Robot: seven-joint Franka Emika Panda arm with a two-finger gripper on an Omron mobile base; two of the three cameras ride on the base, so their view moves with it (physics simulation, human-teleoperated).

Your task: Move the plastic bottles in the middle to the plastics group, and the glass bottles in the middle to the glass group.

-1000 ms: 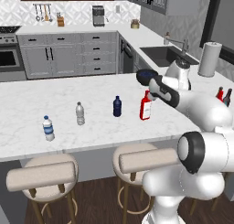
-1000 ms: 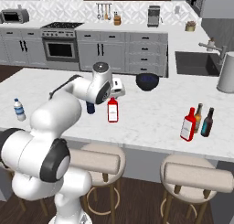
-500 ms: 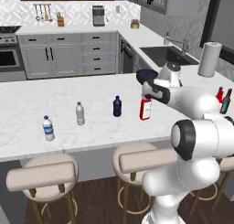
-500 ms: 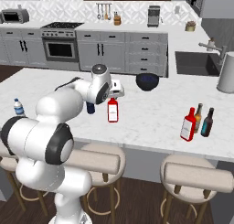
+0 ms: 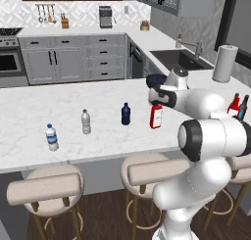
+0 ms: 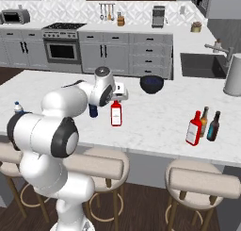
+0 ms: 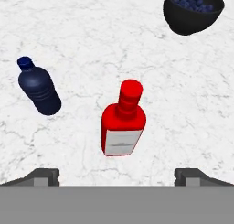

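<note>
Gripper: the gripper point(image 7: 117, 175) hung above the red bottle point(image 7: 123, 122), its jaws spread wide, nothing between them.
Red bottle in the middle: upright on the marble island counter point(image 5: 59, 107), just beside the navy-blue bottle point(image 5: 126, 113) and apart from it; seen from the right base as well point(image 6: 116, 113).
Glass group: a second red bottle point(image 6: 193, 128) stood touching or nearly touching the brown bottle point(image 6: 204, 121) and the dark teal bottle point(image 6: 213, 126), near the counter's right end.
Plastics group: the labelled water bottle point(image 5: 51, 136) and the plain clear bottle point(image 5: 86, 121) stood well apart from the red one.
Risk: a descent off centre would likely clip the narrow red cap and topple the bottle; its tall, slim body would tip easily.
Risk two: a swing toward the glass group might brush the dark bowl point(image 7: 193, 9) of berries nearby.
Room: grey cabinets, oven point(image 6: 62, 51), sink point(image 5: 180, 59), paper towel roll point(image 5: 223, 63), stools point(image 5: 44, 189) under the counter.
</note>
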